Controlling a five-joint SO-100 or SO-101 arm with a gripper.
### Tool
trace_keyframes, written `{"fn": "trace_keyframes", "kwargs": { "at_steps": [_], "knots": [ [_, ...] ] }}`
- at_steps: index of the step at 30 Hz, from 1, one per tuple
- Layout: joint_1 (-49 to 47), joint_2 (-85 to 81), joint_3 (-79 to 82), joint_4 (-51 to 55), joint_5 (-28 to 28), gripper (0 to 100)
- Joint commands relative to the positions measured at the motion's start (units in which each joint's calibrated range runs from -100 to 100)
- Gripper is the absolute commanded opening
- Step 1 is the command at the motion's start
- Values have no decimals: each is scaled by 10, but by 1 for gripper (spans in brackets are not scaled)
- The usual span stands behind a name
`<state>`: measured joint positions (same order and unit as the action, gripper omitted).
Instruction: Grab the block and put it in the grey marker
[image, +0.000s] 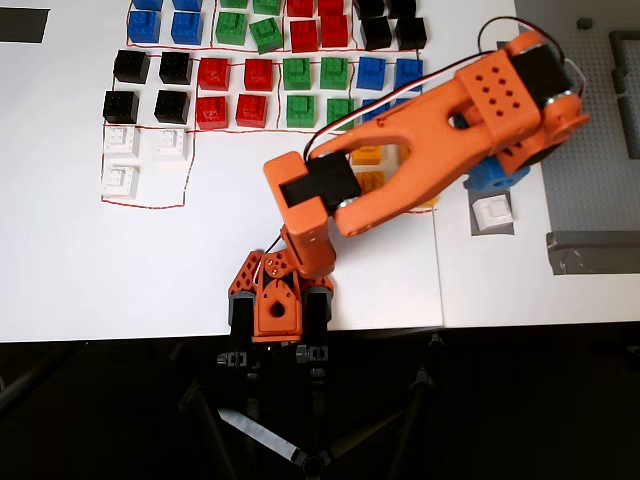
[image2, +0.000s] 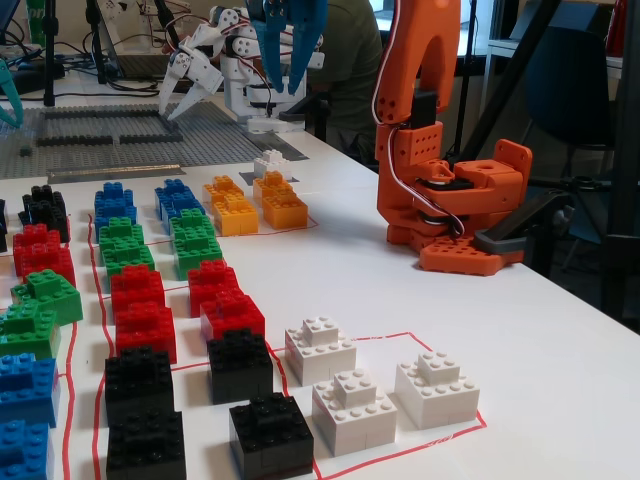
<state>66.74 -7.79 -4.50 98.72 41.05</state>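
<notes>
Overhead view: the block (image: 492, 211) sits on the grey marker (image: 476, 229) at the right, just below the gripper (image: 497, 176) as pictured. Fixed view: the blue fingers (image2: 272, 45), nearly shut and empty, hang above the far block (image2: 270, 162).

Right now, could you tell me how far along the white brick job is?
Done, it seems: the small white square brick sits on the flat grey tape square. In hand: nothing, the blue two-finger gripper hangs nearly shut above. Left: only parking the arm.
</notes>
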Motion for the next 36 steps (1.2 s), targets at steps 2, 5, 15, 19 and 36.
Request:
{"fn": "trace_keyframes", "kwargs": {
  "at_steps": [2,5,15,19,36],
  "knots": [
    [-93,-114,39,9,-63,1],
    [-174,-124,70,9,-116,0],
    [-457,-72,75,8,-287,0],
    [-532,-53,65,8,-333,0],
    [-677,-25,38,-17,-442,0]
  ]
}}
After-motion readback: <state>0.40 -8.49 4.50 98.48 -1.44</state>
